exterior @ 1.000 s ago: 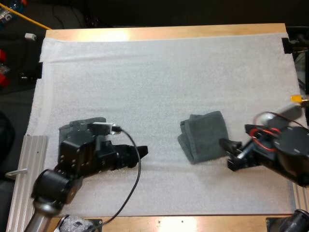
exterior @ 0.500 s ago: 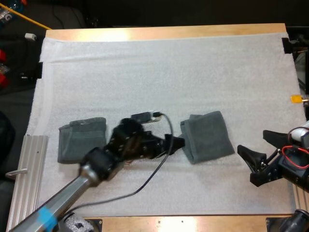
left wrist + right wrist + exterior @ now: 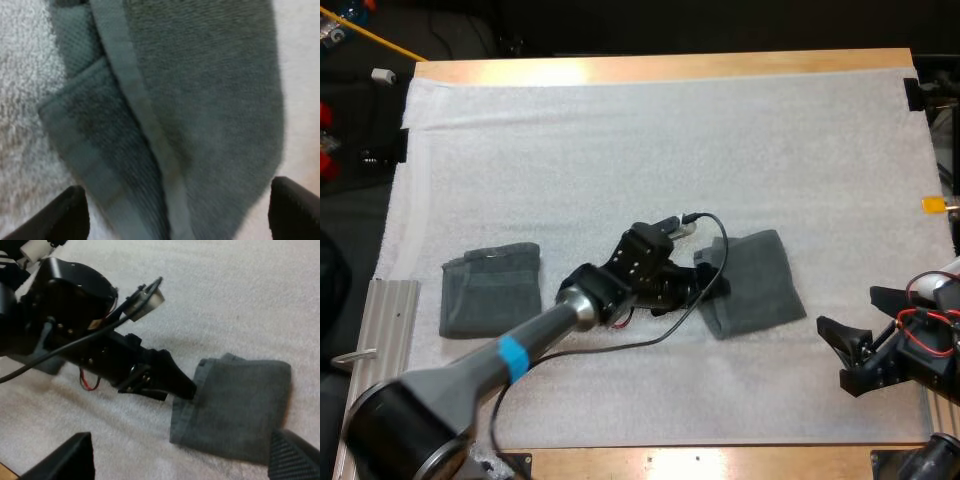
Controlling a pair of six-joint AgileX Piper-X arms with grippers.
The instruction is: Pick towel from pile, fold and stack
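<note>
A folded dark grey-green towel [image 3: 752, 288] lies on the white mat [image 3: 650, 150] right of centre. My left gripper [image 3: 708, 291] reaches to its left edge, where the layered hem shows; its fingers [image 3: 67, 212] stand wide apart around the towel's folded end [image 3: 200, 115] without pressing on it. My right gripper [image 3: 842, 350] sits open, off the towel's right side near the mat's right edge. In the right wrist view the towel [image 3: 240, 407] lies ahead, with the left gripper [image 3: 175, 382] hovering at its left edge. A second folded towel [image 3: 490, 290] rests at the mat's left.
A ribbed metal rail [image 3: 375, 350] runs along the table's left side beside the second towel. The wooden table edge [image 3: 670, 68] borders the mat at the far side. Open mat stretches behind both towels.
My left arm swung from the left towel across to the centre towel's left edge. My right gripper pulled back from the towel's right edge toward the mat's right side.
</note>
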